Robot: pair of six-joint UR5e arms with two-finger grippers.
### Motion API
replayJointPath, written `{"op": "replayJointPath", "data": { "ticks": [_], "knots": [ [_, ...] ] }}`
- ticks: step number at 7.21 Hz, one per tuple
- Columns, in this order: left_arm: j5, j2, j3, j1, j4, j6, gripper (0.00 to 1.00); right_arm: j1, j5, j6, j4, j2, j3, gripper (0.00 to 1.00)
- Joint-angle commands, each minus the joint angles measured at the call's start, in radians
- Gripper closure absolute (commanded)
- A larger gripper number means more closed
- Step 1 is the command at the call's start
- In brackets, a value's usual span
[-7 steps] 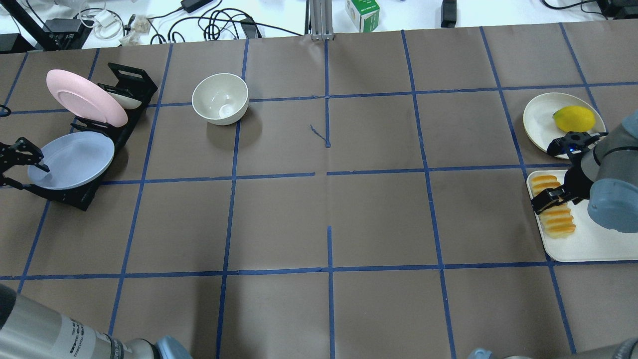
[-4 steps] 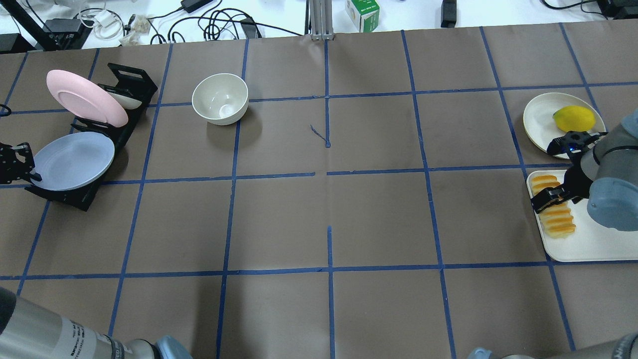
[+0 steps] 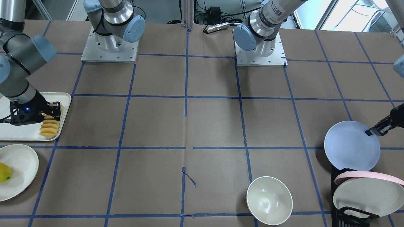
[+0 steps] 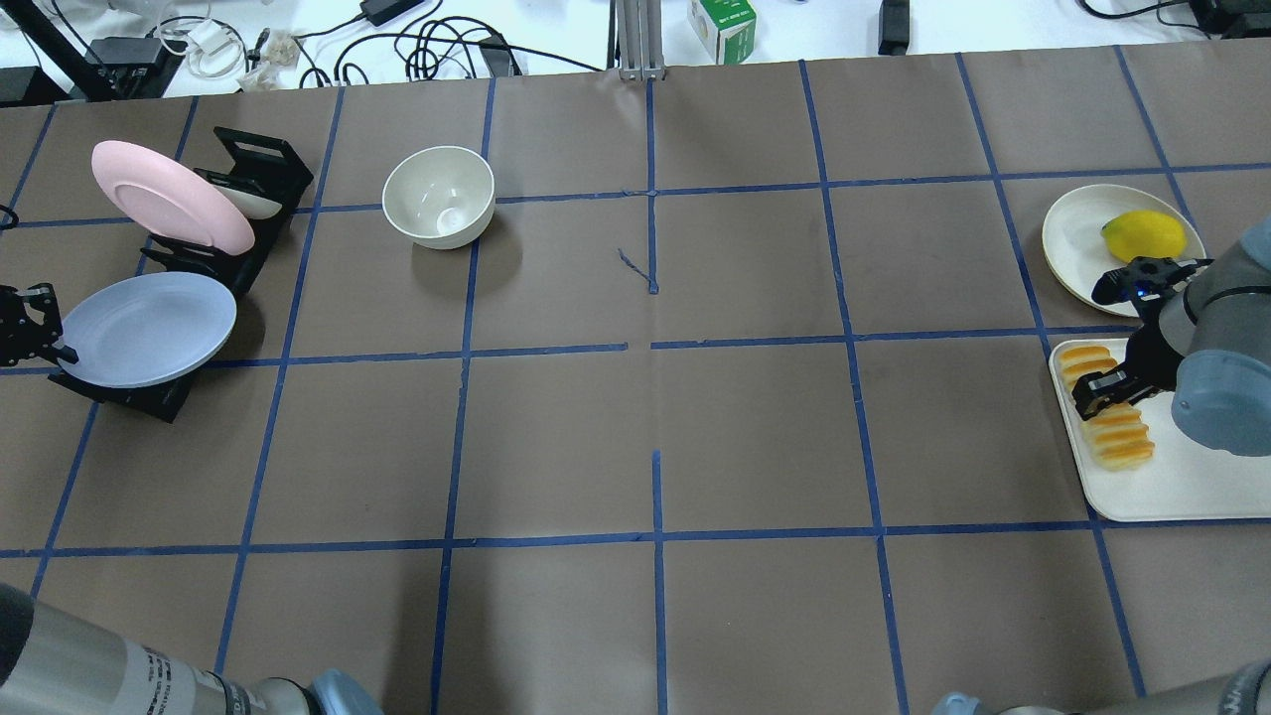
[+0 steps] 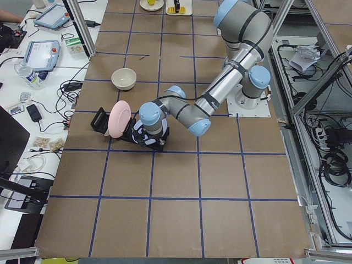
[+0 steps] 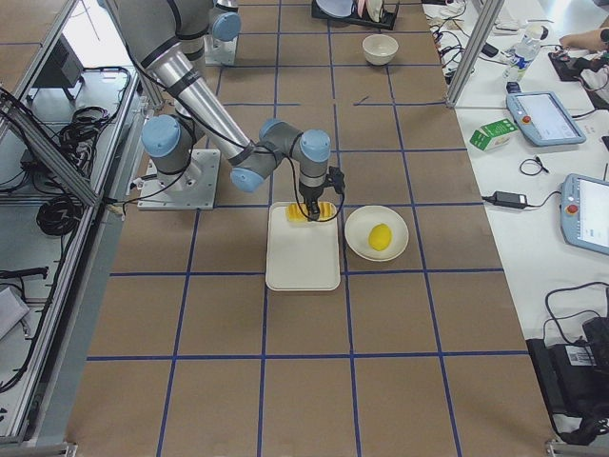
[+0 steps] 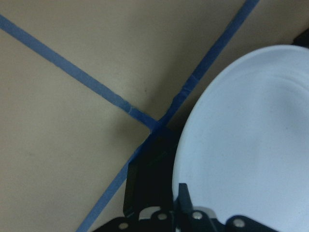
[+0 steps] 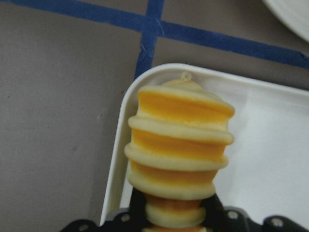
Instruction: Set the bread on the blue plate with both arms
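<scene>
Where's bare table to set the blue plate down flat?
The middle is bare: every square between the white bowl and the white tray, down to the robot's edge. Crowded: the left end round the black rack and pink plate; the right end, tray beside cream plate.

Fig. A long table covered in brown paper, divided into squares by blue tape. An aluminium post stands at its far edge. Beyond the post lies a white bench carrying black cables and a green carton. The left side view adds tablets and a water bottle on that bench. A metal frame borders the table's opposite side, above a pale floor strewn with wiring. Lighting is bright and even.
</scene>
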Motion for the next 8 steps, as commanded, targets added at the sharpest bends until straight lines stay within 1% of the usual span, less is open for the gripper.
{"op": "replayJointPath", "data": {
  "ticks": [1, 2, 3, 4, 5, 6, 7, 8],
  "knots": [
    [0.000, 0.048, 0.002, -0.002, -0.119, -0.002, 1.00, 0.001, -0.001, 0.001, 0.045, -0.011, -0.038, 1.00],
    [-0.012, 0.077, -0.001, -0.007, -0.178, 0.000, 1.00, 0.002, -0.003, 0.004, 0.064, -0.012, -0.061, 1.00],
    [-0.068, 0.100, -0.006, -0.025, -0.248, 0.001, 1.00, 0.002, -0.003, 0.006, 0.106, -0.014, -0.093, 1.00],
    [-0.070, 0.123, -0.027, -0.083, -0.251, -0.002, 1.00, 0.002, -0.003, 0.007, 0.158, -0.014, -0.136, 1.00],
    [-0.078, 0.158, -0.056, -0.161, -0.251, -0.007, 1.00, 0.005, -0.004, 0.012, 0.229, -0.017, -0.183, 1.00],
    [-0.078, 0.186, -0.105, -0.263, -0.237, -0.007, 1.00, 0.010, -0.006, 0.021, 0.302, -0.023, -0.234, 1.00],
    [-0.131, 0.209, -0.121, -0.400, -0.208, -0.022, 1.00, 0.013, -0.004, 0.036, 0.346, -0.028, -0.274, 1.00],
    [-0.142, 0.223, -0.136, -0.516, -0.141, -0.078, 1.00, 0.036, -0.003, 0.061, 0.384, -0.028, -0.308, 1.00]
  ]
}}
